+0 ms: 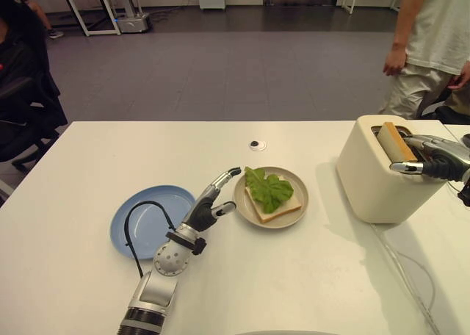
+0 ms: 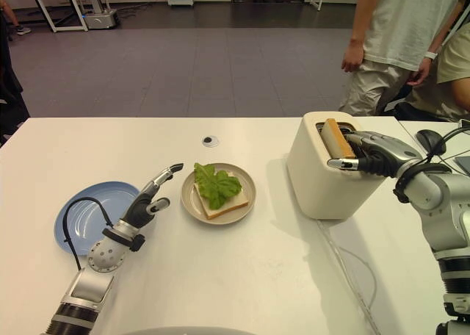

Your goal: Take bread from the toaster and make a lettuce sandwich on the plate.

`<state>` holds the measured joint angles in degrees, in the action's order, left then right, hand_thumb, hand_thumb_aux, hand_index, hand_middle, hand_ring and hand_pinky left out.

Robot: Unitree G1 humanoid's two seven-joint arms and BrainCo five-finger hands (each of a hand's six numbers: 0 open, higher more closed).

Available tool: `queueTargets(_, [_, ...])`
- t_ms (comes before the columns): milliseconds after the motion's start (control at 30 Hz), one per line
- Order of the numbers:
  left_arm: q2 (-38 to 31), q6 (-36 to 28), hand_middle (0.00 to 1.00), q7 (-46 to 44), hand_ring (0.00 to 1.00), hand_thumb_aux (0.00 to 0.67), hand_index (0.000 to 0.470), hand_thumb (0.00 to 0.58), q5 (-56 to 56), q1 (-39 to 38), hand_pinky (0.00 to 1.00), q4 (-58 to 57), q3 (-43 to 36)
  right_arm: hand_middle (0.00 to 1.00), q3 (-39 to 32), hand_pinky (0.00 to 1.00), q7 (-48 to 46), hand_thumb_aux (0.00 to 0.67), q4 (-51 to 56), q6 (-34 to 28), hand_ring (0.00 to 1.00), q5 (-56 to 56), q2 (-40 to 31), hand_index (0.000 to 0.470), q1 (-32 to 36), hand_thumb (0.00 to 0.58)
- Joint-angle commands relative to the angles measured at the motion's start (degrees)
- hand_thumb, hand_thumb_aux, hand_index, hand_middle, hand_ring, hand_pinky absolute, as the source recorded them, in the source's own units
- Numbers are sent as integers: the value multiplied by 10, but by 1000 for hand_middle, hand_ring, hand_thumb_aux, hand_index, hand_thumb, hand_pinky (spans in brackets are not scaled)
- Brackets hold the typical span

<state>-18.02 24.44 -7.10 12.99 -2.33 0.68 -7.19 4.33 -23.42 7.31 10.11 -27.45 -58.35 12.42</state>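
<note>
Where the table carries the work, the white toaster stands at the right, on the far half of the surface. A bread slice stands raised out of its top slot, leaning slightly. The right hand is at the toaster's top and is open around that bread slice, with one finger on the near face and the others on the far side.

The tan plate sits near the centre of the table, left of the toaster and well apart from it. A second slice lies flat on it, and a lettuce leaf lies on top, covering most of the slice and reaching over its far edge.

The left hand is just left of the tan plate, between it and a blue plate. Its fingers are spread and loosely extended toward the far right, and it holds nothing. Its fingertips are near the tan plate's rim without touching it.

A small round disc lies on the table beyond the tan plate. A thin cord runs from the toaster toward the near right edge.
</note>
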Motion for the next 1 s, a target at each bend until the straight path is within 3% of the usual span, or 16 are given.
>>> queueTargets(33, [-3, -1, 0, -3, 0, 0, 0, 0, 8, -8, 0, 0, 2, 0, -14, 0, -6, 378, -23, 14, 0, 22, 25, 265, 9, 470])
queueTargets(133, [-3, -1, 0, -3, 0, 0, 0, 0, 9, -7, 0, -2, 1, 0, -11, 0, 10, 528, -19, 14, 0, 20, 30, 370, 21, 554])
queueTargets(233, [-4, -1, 0, -3, 0, 0, 0, 0, 11, -6, 0, -5, 1, 0, -8, 0, 23, 617, -13, 16, 0, 17, 30, 433, 27, 576])
queueTargets(300, [-4, 0, 0, -3, 0, 0, 0, 0, 12, -6, 0, -7, 0, 0, -8, 0, 29, 615, -9, 16, 0, 16, 29, 431, 31, 576])
queueTargets(333, [-4, 0, 0, -3, 0, 0, 0, 0, 12, -6, 0, -8, 0, 0, -9, 0, 31, 670, -7, 15, 0, 15, 29, 470, 33, 580])
queueTargets(500, [-5, 1, 0, -2, 0, 0, 0, 0, 14, -7, 0, -11, 0, 0, 15, 0, 47, 670, 0, 1, 0, 45, 43, 470, 63, 580])
queueTargets(733, [-4, 4, 0, 2, 0, 0, 0, 0, 16, -8, 0, -17, 1, 0, 104, 0, 28, 670, 30, -26, 0, 209, 66, 470, 204, 580])
queueTargets(1000, [-4, 13, 0, 1, 0, 0, 0, 0, 15, 3, 0, -35, 0, 0, -3, 0, -17, 670, -98, -8, 0, 268, 189, 470, 213, 580])
